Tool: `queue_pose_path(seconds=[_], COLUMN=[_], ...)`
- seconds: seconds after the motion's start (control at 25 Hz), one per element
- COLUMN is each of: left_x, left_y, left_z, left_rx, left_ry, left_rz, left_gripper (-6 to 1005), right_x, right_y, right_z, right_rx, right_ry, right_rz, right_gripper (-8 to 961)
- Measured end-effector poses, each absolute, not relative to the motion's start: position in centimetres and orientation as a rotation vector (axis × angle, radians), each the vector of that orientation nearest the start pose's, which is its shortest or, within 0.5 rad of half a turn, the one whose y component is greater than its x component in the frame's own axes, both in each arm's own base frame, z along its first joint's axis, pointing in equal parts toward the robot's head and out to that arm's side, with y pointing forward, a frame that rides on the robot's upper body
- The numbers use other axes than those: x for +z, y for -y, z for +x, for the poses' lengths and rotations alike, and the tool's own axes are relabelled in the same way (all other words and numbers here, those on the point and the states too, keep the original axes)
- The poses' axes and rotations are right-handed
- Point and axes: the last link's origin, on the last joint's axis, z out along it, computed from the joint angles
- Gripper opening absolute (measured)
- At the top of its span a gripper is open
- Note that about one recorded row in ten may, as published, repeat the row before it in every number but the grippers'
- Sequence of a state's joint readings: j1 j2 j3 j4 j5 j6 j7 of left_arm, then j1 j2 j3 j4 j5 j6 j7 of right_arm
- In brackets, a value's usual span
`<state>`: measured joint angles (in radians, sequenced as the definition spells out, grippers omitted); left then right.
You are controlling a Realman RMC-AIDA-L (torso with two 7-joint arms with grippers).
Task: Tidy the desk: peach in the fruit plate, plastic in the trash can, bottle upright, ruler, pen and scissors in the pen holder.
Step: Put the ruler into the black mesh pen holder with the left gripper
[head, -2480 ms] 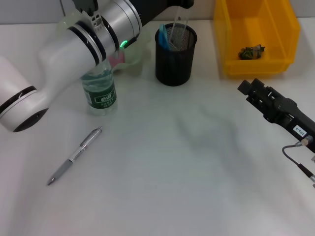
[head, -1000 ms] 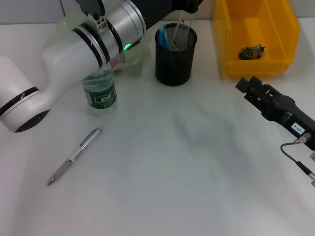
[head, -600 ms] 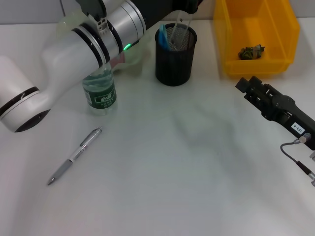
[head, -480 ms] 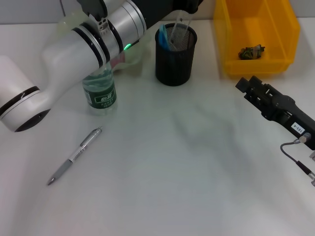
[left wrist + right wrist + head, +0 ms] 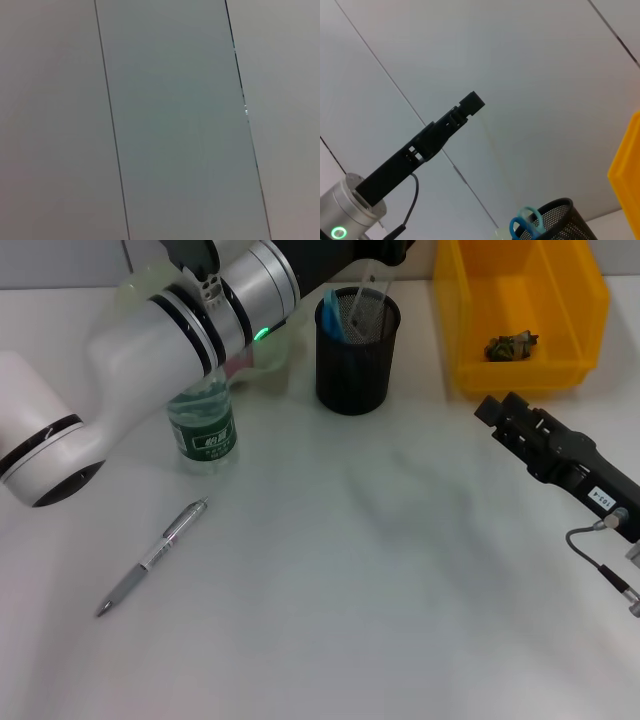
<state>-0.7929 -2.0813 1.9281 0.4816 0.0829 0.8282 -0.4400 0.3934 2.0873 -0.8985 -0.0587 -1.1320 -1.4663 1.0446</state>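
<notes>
Left gripper (image 5: 471, 102): raised above the holder (image 5: 357, 348), pinching the clear ruler (image 5: 364, 296), whose lower end is inside.
Right gripper (image 5: 497, 412): idle near the bin (image 5: 520, 315); fingers' state unclear.
Pen (image 5: 152, 556): on table.
Bottle (image 5: 203, 424): upright.

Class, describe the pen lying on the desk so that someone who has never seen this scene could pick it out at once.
Start at the white desk and find the upright water bottle with the green label on the robot's left side. Nearer the robot than the bottle, a slim pen lies flat and slanted. It is the only loose item lying flat; the scissors stand in the black mesh pen holder.
</notes>
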Motion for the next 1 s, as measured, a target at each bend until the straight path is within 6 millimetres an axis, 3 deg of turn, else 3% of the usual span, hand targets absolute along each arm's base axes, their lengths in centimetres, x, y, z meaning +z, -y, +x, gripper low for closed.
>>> queue_pose_path(seconds=[0.32,0.72,1.0], left_x=[-7.3,-7.3,-6.7], left_y=[-42.0,-42.0,-40.7], left_z=[-10.7,-10.7,-11.0], left_rx=[-0.95,-0.949,-1.032], left_ry=[0.106,0.107,0.113], left_rz=[-2.212,-2.212,-2.179], left_gripper=[465,462,460], right_x=[-4.3,-4.3,-4.2], right_y=[-27.7,-27.7,-27.8], right_z=[30.4,30.4,30.5], right_rx=[1.252,1.25,1.249], right_ry=[-1.056,-1.055,-1.05], right_rz=[-2.008,-2.007,-2.008], right_gripper=[588,589,588])
